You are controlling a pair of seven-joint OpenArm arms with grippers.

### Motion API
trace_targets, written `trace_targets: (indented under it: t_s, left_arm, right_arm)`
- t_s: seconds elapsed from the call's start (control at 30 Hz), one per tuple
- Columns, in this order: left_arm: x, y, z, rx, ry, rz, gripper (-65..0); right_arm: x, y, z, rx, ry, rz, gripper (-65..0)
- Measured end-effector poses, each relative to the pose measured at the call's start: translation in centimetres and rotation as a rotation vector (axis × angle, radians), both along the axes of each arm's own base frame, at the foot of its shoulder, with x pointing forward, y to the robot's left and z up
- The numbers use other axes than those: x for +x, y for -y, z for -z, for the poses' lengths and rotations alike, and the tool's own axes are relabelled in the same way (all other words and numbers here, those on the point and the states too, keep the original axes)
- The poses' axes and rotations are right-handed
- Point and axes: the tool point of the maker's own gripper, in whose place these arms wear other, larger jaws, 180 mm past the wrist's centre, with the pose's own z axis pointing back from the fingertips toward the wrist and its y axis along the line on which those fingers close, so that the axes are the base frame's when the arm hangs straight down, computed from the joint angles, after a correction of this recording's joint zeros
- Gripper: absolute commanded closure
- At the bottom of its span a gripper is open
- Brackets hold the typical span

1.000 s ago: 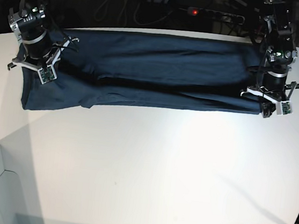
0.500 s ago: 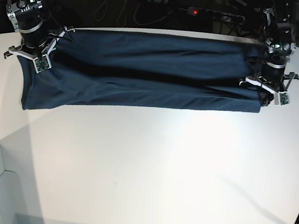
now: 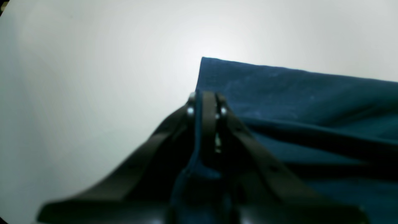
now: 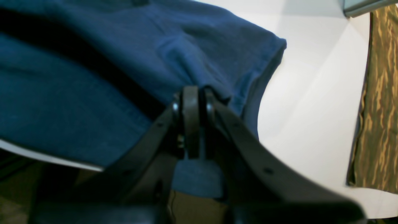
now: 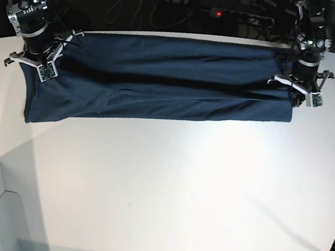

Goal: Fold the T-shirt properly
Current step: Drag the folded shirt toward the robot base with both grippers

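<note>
We have the T-shirt (image 5: 160, 79) folded lengthwise toward twelve o'clock on the tabletop (image 5: 178, 193); left hand (image 5: 298, 99) and right hand (image 5: 40, 67) each pinch an end. Crosswise folds remain.

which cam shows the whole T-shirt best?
Base view: the whole T-shirt lies stretched across the table, both ends visible. Left wrist shows only a corner by the left claw; right wrist only a sleeve end by the right claw.

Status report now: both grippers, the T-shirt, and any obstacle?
Left gripper shut on T-shirt. Right gripper shut on it too. Shirt stretched between both arms, lying on the white table. No obstacle seen.
</note>
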Motion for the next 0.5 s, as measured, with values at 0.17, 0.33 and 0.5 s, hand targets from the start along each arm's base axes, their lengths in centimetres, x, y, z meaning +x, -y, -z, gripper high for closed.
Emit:
trace_targets:
  t_s: [0.17,0.33,0.5]
  left_arm:
    - [0.3,0.0,0.0,-0.002,0.007,-0.002,0.0]
    - [0.2,0.2,0.1,-0.012,0.010,-0.009,0.0]
    - [0.2,0.5,0.3,-0.021,0.007,-0.012,0.0]
  right_arm:
    - [-1.3,-0.3,0.5,0.009,-0.018,-0.014,-0.1]
    - [-2.9,-0.7,1.2,0.027,-0.038,-0.030,-0.1]
    - [-3.5,-0.7,1.4,0.026,-0.052,-0.031,-0.1]
